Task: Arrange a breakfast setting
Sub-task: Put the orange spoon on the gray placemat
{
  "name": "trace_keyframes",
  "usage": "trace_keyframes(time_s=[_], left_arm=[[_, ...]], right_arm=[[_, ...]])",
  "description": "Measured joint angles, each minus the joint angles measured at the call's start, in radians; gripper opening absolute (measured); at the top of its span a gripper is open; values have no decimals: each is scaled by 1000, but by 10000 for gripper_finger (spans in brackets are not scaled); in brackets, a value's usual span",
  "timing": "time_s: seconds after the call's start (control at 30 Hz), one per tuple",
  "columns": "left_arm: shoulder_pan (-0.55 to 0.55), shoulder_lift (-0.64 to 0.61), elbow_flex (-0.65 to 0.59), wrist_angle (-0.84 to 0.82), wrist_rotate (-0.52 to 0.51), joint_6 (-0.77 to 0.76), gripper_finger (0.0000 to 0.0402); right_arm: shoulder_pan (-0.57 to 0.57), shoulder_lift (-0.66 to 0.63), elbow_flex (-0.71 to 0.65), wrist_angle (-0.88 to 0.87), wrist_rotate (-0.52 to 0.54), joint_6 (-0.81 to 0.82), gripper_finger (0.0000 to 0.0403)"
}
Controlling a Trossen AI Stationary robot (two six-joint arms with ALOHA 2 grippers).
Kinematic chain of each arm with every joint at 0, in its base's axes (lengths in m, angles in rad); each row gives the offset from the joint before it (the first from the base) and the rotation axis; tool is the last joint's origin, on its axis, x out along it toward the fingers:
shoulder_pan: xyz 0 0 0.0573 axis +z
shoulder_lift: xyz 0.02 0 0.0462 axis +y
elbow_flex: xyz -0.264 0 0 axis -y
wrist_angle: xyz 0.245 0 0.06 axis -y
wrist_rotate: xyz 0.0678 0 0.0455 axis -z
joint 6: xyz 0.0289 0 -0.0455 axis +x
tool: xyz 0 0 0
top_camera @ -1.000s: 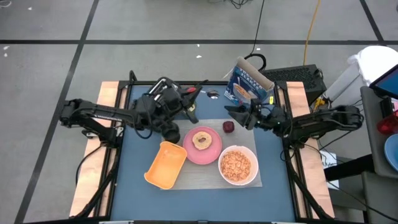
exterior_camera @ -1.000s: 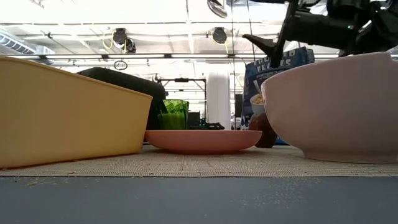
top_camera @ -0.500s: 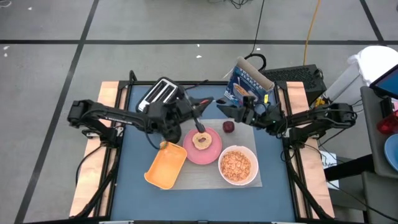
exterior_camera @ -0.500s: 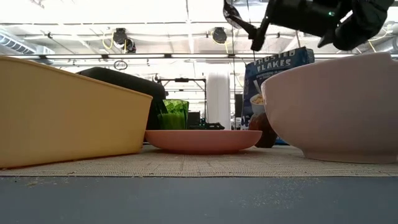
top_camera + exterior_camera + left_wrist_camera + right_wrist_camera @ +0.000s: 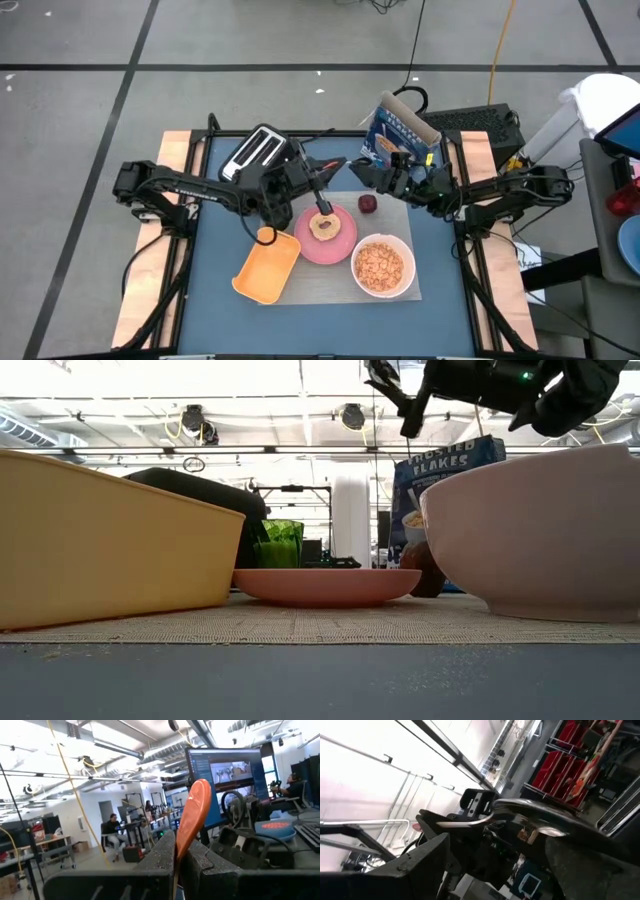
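A grey mat carries a pink plate with a bagel, a white bowl of cereal, and a dark-red fruit. Above the plate's far edge my left gripper is shut on a spoon, whose orange end sticks out past the fingers. My right gripper faces it from the right, open and raised. A shiny curved metal piece shows between the right fingers. My left gripper pinches the spoon's orange part between its two fingers. The orange end rises past the fingertips, slanting up toward the right arm, and the spoon is clear of the table. My right gripper may touch the shiny metal piece; I cannot tell.
A yellow tray lies on the mat's left part, beside the plate. A black-and-silver toaster stands at the far left, and a blue cereal box at the far right. A green thing shows behind the plate.
My left gripper has moved right and toward the near edge, off the toaster and over the plate's far edge, rolling as it went with the spoon. My right gripper has risen, shifted left toward it and rolled about its own axis.
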Motion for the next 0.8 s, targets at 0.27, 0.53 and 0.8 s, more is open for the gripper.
trace_keyframes(time_s=[0.27, 0.53, 0.8], left_arm=[[0, 8, 0, 13, 33, 11, 10], [-1, 93, 0, 113, 65, 13, 10], [-2, 133, 1, 214, 51, 76, 10]], right_arm=[[0, 0, 0, 2, 30, 0, 303], [-1, 0, 0, 4, 64, -1, 297], [0, 0, 0, -6, 54, -9, 297]])
